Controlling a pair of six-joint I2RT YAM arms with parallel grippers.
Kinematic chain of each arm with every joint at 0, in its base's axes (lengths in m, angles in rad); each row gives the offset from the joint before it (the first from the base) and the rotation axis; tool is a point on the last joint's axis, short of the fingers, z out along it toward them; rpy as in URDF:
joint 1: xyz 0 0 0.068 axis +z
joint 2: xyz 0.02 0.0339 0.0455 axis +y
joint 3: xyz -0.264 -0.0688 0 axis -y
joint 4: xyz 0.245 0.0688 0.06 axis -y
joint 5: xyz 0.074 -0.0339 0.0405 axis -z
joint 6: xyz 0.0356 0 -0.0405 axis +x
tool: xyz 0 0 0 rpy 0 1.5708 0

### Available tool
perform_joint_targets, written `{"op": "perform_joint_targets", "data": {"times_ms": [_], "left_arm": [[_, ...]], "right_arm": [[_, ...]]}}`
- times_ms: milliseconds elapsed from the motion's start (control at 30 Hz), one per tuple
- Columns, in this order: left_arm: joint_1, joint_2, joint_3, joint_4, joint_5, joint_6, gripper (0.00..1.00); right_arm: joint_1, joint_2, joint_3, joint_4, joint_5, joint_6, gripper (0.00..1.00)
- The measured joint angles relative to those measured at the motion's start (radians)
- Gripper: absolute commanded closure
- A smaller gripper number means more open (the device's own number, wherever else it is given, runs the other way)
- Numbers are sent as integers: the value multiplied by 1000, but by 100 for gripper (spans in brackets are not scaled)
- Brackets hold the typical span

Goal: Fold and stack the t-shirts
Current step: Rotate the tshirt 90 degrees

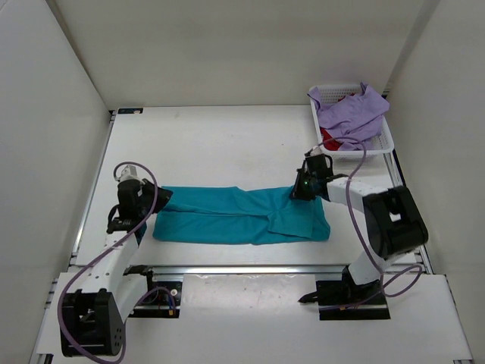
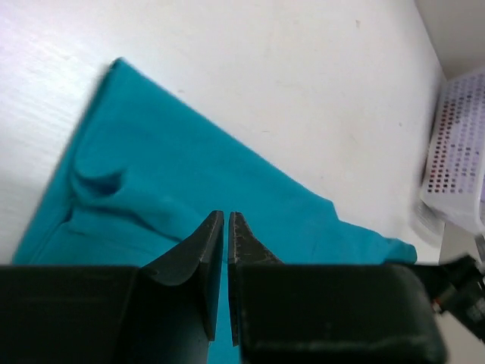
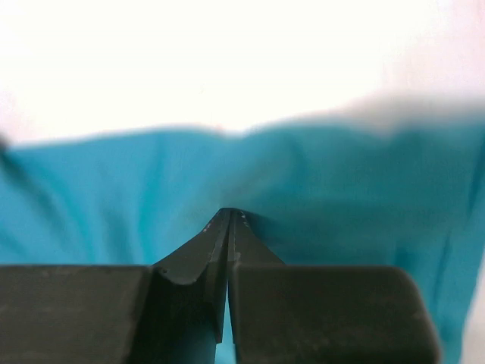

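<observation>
The left claw is closed down to a thin slit with teal showing in it, so it looks to be empty, held above the left end of the teal t-shirt. The right claw is fully shut with its tips down on the same shirt's right end, though whether any cloth is caught between them cannot be told. The shirt lies across the middle of the desk as a long doubled band reaching from one arm to the other. The lavender t-shirt and the red t-shirt are heaped in the white mesh basket at the far right corner, lavender on top

The cloth is probably light, thin and limp. It should sag from any pinch, hold no shape of its own and slide easily. The safest hold is likely at the end corners, both layers taken together, since a single-layer pinch could let the fold fall open

The desk is white, flat and smooth, so it will give little grip. Plain white walls close it in on the left, far and right sides. Bare top lies beyond the shirt, while the basket stands near the right arm
</observation>
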Motion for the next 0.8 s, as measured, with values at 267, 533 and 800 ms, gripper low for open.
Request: {"op": "perform_joint_targets", "data": {"times_ms": [267,533,800], "left_arm": [[-148,69,-10,24,21,20,94],[-173,-8,-28,-22,49,38,92],[-258,-39,-119,-35,52,18,90]], "right_arm": [[17,410,474,-102,-46,14,100],[47,1090,1568,-285,-227,37,100],[59,933,1795,-597,-225,-82,83]]}}
